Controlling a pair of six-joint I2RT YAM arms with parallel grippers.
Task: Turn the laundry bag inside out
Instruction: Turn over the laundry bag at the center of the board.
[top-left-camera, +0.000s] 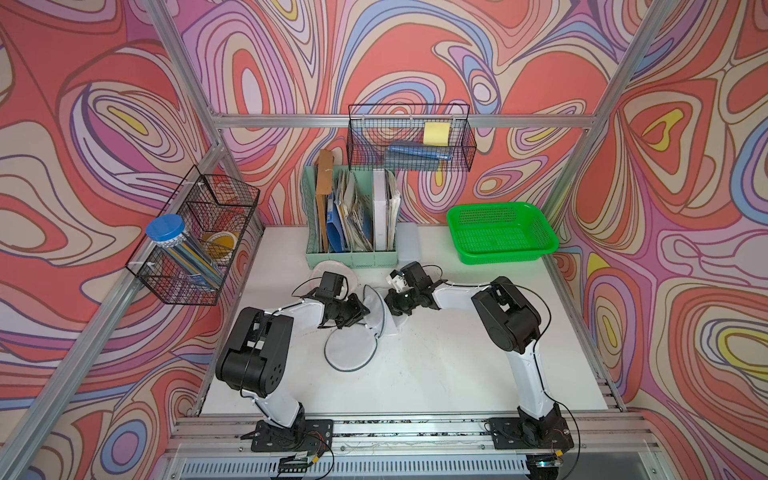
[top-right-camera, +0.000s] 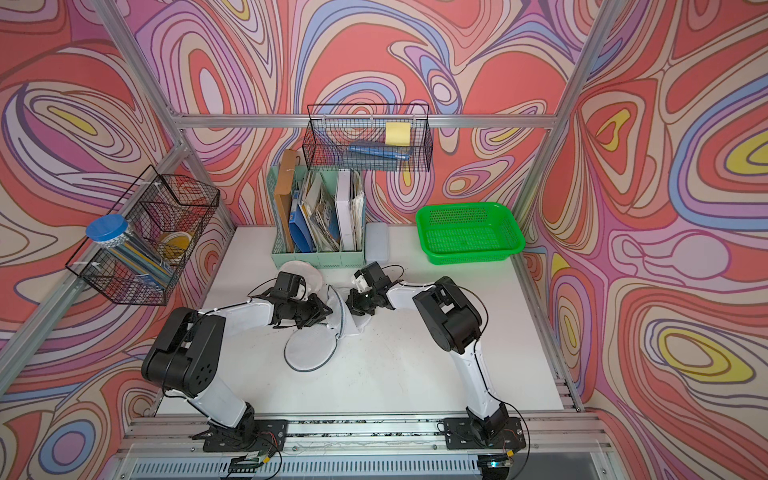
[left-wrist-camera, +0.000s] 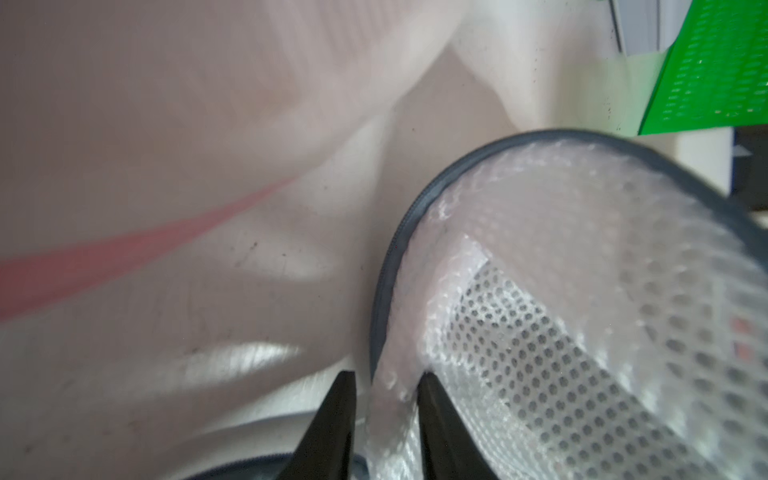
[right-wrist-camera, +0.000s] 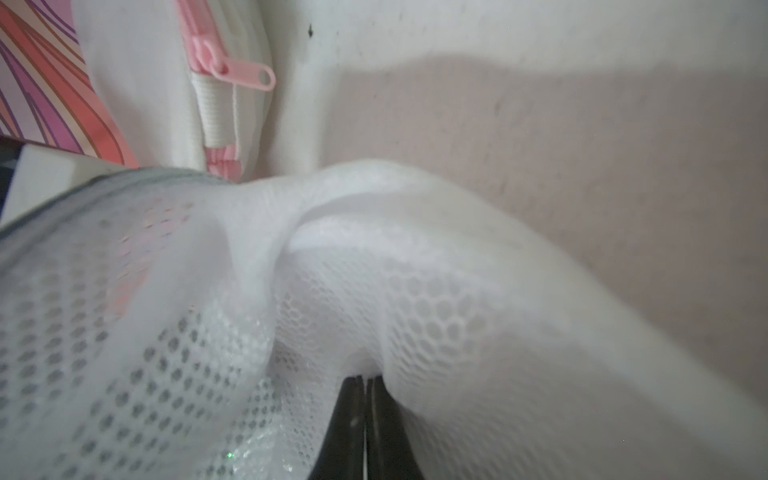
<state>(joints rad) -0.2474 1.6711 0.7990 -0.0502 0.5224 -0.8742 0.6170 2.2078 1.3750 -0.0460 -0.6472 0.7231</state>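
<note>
Pink zipper pull (right-wrist-camera: 245, 75), right wrist view only

— Where does the laundry bag (top-left-camera: 353, 353) lie?

— On the table (top-left-camera: 436, 374), about mid-table, between the two arms. The left gripper (top-left-camera: 365, 312) sits on its left side and the right gripper (top-left-camera: 390, 300) on its right, both at the raised part of the bag.

— And behind it?

— The file organizer (top-left-camera: 351, 253) stands at the back of the table, just behind the bag. The basket (top-left-camera: 503, 235) sits in the back right corner, well apart from the bag.

— Anything off the table?

— One wire basket (top-left-camera: 411, 141) hangs on the back rail above the organizer. Another wire rack (top-left-camera: 195, 245) hangs on the left frame, with a jar (top-left-camera: 174, 241) in it.
</note>
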